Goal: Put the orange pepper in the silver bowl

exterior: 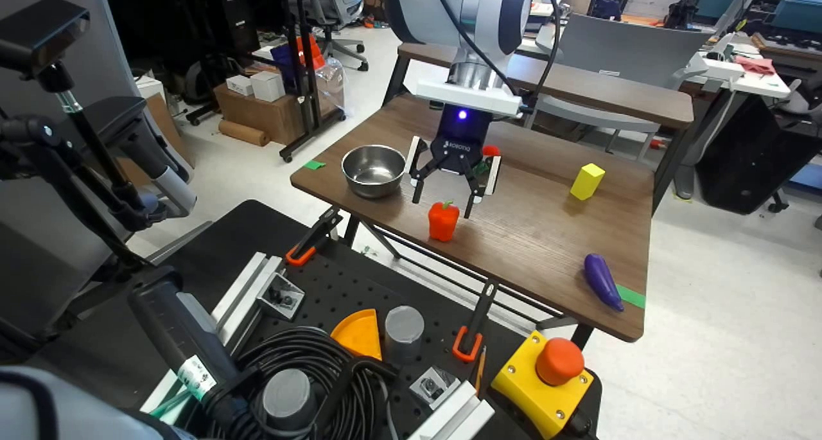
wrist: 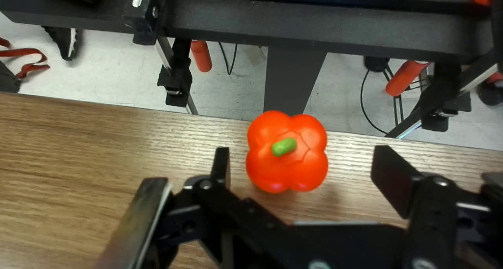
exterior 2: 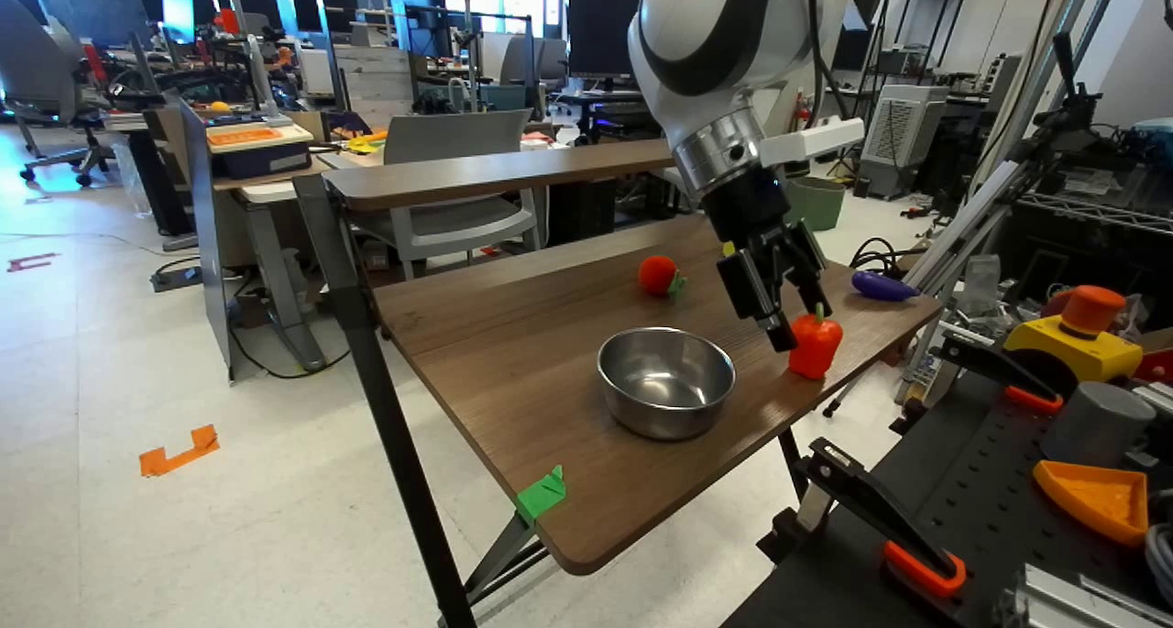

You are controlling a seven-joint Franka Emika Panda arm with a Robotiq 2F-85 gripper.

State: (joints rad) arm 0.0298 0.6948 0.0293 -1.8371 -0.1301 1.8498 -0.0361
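The orange pepper (exterior: 443,221) stands upright with its green stem up, near the table's front edge. It also shows in an exterior view (exterior 2: 814,346). In the wrist view the pepper (wrist: 287,171) appears from above, between the two fingertips and closer to the left one. My gripper (exterior: 443,202) is open, points down, and is just above and behind the pepper. In the wrist view a gap shows on each side between the fingers (wrist: 304,165) and the pepper. The silver bowl (exterior: 374,182) sits upright near a table corner, beside the gripper; its inside (exterior 2: 666,388) holds nothing.
A red item with a green part (exterior 2: 658,275) lies behind the gripper. A yellow block (exterior: 587,182) and a purple eggplant (exterior: 602,282) are on the table's far side from the bowl. A black cart (exterior: 308,247) with clamps stands along the front edge, across a gap.
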